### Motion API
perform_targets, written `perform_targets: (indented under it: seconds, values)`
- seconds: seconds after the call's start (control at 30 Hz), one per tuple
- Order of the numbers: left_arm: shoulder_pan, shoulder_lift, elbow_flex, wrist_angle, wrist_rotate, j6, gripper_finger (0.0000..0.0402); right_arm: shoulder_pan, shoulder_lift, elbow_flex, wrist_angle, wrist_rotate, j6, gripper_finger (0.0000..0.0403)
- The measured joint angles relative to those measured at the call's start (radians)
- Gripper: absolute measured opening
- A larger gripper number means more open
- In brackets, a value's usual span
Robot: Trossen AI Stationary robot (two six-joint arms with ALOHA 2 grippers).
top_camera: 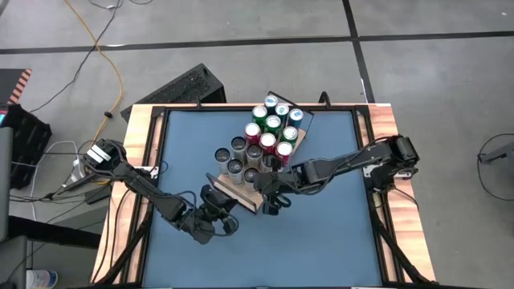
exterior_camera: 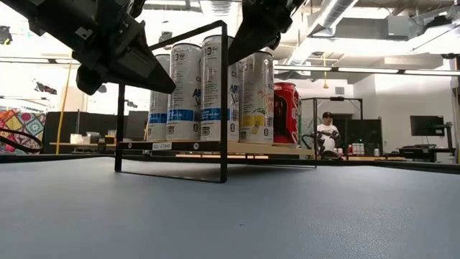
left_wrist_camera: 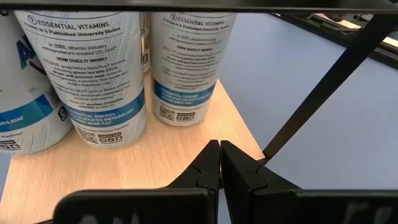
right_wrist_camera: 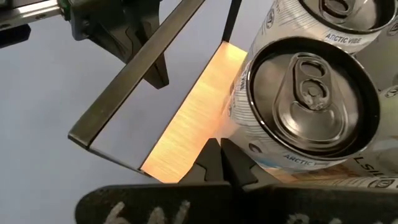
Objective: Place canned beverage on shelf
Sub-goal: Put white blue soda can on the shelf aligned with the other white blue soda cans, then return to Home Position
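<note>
The shelf point(top_camera: 233, 189), a light-wood board with a thin black wire rail point(exterior_camera: 223, 101), lies slantwise on the blue tabletop. On it stand tall white cans point(exterior_camera: 215, 86) at its near end and red, green and blue cans point(top_camera: 273, 124) at its far end. My left gripper point(top_camera: 227, 206) is shut and hovers over the board's bare near corner point(left_wrist_camera: 186, 155), apart from the cans. My right gripper point(top_camera: 270, 204) is shut at the board's near edge point(right_wrist_camera: 186, 137), pointing slantwise down beside the nearest white can point(right_wrist_camera: 305, 99). My right gripper's shut fingertips point(right_wrist_camera: 214, 152) stand close by the side of the nearest white can point(right_wrist_camera: 239, 124), coming from the near right and slanting down. Whether they touch the can, I cannot tell.
A wooden rim point(top_camera: 140, 144) frames the tabletop. Open blue surface point(top_camera: 313, 249) lies toward the near edge and to the right. A black box point(top_camera: 181, 87) sits on the floor behind the table. In the room beyond, a person point(exterior_camera: 328, 129) sits.
</note>
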Motion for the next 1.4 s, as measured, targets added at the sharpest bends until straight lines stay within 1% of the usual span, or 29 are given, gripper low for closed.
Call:
perform_targets:
  seconds: [0.27,0.5,0.57,0.67,0.8,0.87,1.03,1.1,1.2,1.3,1.4]
  values:
    - [0.000,0.000,0.000,-0.014,-0.002,-0.001,0.0000,-0.009,0.000,0.000,0.000,-0.009,-0.010,0.0000]
    - [0.001,-0.001,0.000,-0.015,-0.015,-0.018,0.0000,0.045,-0.031,0.013,-0.013,-0.008,-0.002,0.0000]
    - [0.000,-0.011,0.000,-0.008,-0.011,-0.015,0.0000,0.060,-0.047,0.029,-0.015,-0.008,-0.002,0.0000]
    - [-0.005,-0.061,0.000,-0.008,0.020,0.019,0.0000,0.076,-0.084,0.057,-0.018,-0.006,-0.002,0.0000]
    - [-0.017,-0.180,0.000,-0.023,0.062,0.105,0.0000,0.086,-0.165,0.088,-0.014,-0.001,-0.008,0.0000]
    - [-0.023,-0.256,0.000,-0.026,0.099,0.156,0.0000,0.086,-0.208,0.100,-0.011,-0.001,-0.009,0.0000]
    - [-0.037,-0.506,0.000,0.006,0.204,0.261,0.0000,0.076,-0.322,0.144,-0.003,-0.009,-0.009,0.0000]
    - [-0.046,-0.612,0.000,0.059,0.258,0.294,0.0000,0.082,-0.372,0.160,-0.009,-0.009,-0.008,0.0000]
    - [-0.062,-0.748,0.000,0.187,0.324,0.339,0.0000,0.100,-0.443,0.169,-0.008,-0.010,-0.012,0.0000]
    - [-0.086,-0.854,0.002,0.247,0.368,0.378,0.0000,0.106,-0.502,0.168,-0.041,-0.010,-0.096,0.0000]
    - [-0.096,-0.931,0.002,0.246,0.356,0.389,0.0000,0.095,-0.558,0.167,-0.145,-0.009,-0.173,0.0000]
